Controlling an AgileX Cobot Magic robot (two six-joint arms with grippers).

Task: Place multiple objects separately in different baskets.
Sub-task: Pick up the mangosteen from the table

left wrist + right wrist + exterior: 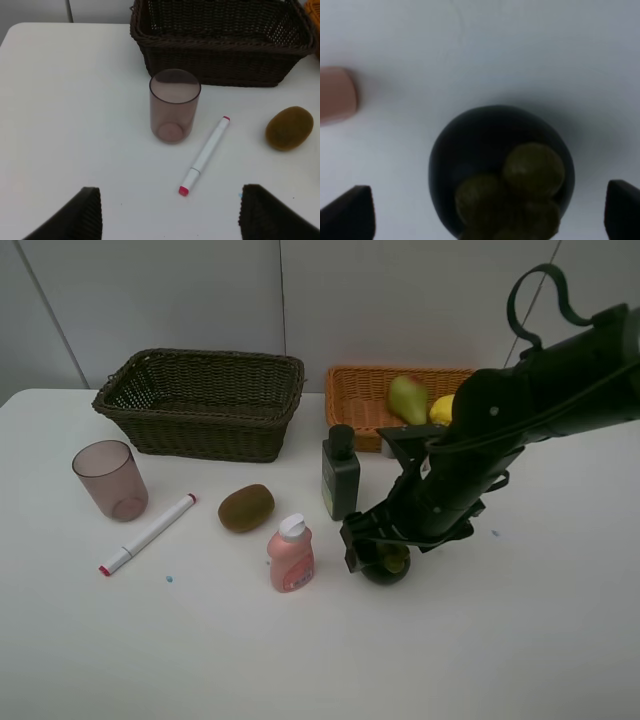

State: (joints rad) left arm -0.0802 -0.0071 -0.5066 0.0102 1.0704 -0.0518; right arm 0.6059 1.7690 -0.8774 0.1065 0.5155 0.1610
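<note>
The right gripper [385, 552] stands low over the dark mangosteen [386, 570] with its jaws spread wide. One finger sits on each side of the fruit, and the wrist view shows white table between each finger and the fruit, so nothing is clamped. The left gripper [170, 217] hangs above the table [520, 640] with its fingers apart and nothing between them. It faces the mauve cup [174, 107] and the white red-tipped marker [206, 155]. The orange basket [355, 405] holds the green-red pear [407, 398] and the yellow lemon [441, 410]. The dark basket [200, 430] stands just beside it, its woven floor showing. The dark green bottle [340, 475] stands upright close behind the mangosteen, the pink bottle [291, 555] is near its left, and the kiwi [246, 508] lies farther left. Bare tabletop spreads in front of the fruit and to its right.
</note>
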